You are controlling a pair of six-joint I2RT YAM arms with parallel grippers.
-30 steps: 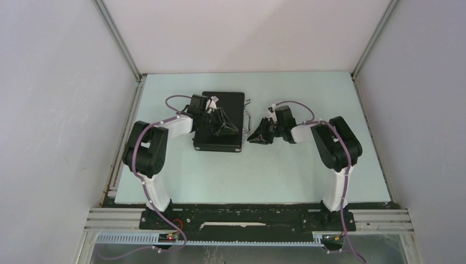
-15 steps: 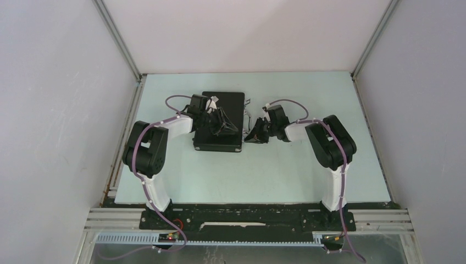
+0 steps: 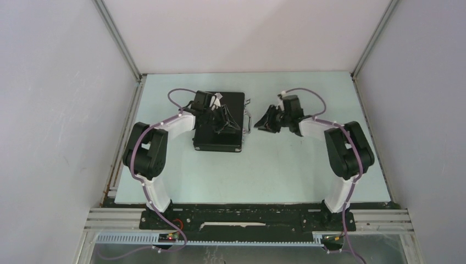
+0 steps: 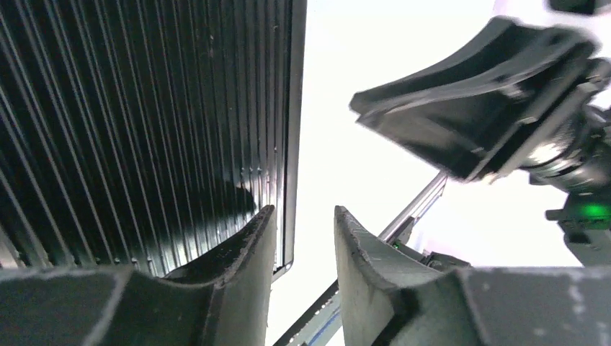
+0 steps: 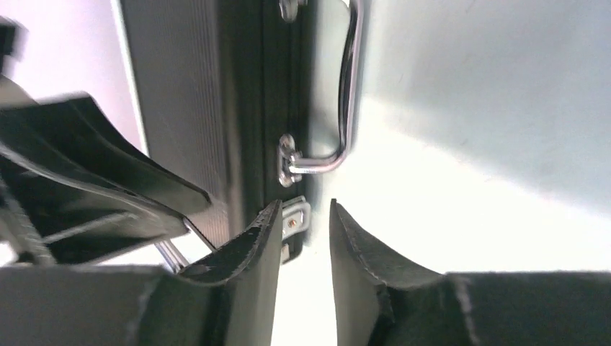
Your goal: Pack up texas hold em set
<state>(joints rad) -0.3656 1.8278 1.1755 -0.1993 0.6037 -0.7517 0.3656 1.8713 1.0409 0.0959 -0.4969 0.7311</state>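
Observation:
The black ribbed case (image 3: 215,142) lies closed on the pale table, its silver handle (image 3: 248,113) on its right side. No chips, cards or buttons show. My left gripper (image 3: 226,128) hovers over the lid's right part, jaws slightly apart and empty; in the left wrist view it (image 4: 304,216) sits at the edge of the ribbed lid (image 4: 144,108). My right gripper (image 3: 259,123) is just right of the handle, jaws slightly apart and empty. In the right wrist view it (image 5: 305,209) points at a silver latch (image 5: 296,216) below the handle (image 5: 350,86).
The pale green table (image 3: 286,170) is enclosed by white walls on three sides. The two grippers are close to each other over the case's right edge; the right gripper shows in the left wrist view (image 4: 475,108).
My right gripper has shifted slightly toward the far side, alongside the handle. My left gripper has barely moved over the lid.

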